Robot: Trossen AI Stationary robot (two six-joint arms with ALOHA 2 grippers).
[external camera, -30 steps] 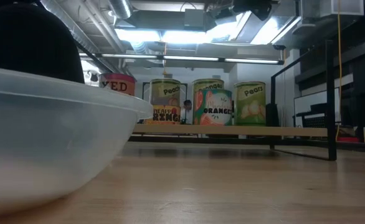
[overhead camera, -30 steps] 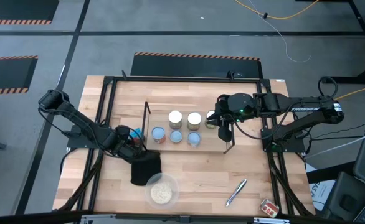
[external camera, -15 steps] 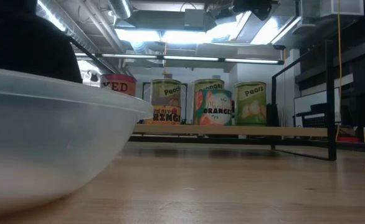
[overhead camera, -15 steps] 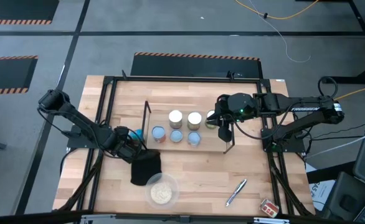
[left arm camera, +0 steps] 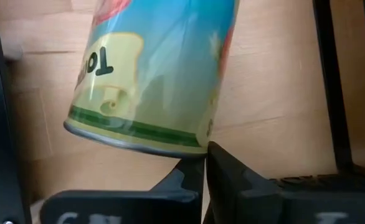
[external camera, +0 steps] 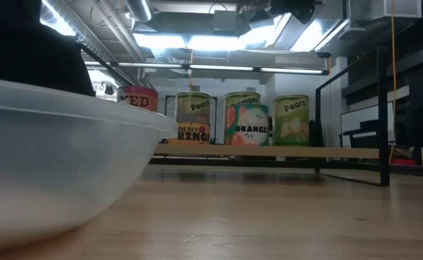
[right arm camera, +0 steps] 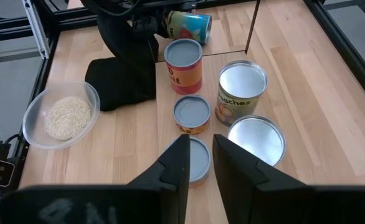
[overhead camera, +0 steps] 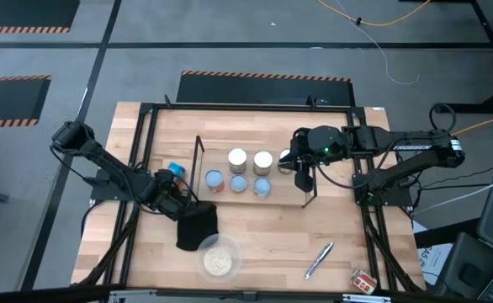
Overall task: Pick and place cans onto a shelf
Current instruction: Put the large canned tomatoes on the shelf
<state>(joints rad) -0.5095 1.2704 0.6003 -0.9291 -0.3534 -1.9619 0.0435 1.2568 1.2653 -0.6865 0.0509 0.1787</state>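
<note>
The left gripper point(left arm camera: 206, 152) is clenched on nothing; a can point(left arm camera: 157, 68) lies tilted at its fingertips, left of the shelf point(external camera: 269, 152) (a missed grab, I judge). Next: open, straddle, grip. The right gripper point(right arm camera: 199, 149), slightly parted, waits above the shelf.

Bright overhead glare, blurred foreground bowl point(external camera: 53, 166)

The wooden table point(overhead camera: 255, 240) carries the shelf point(overhead camera: 251, 202), bowl point(overhead camera: 219, 261), pen point(overhead camera: 319, 260).

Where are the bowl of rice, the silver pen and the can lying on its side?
bowl of rice point(overhead camera: 219, 260): high view, on the grains in its middle.
silver pen point(overhead camera: 319, 260): high view, mid-barrel.
tipped can point(right arm camera: 189, 26): right wrist view, on its label.
</note>
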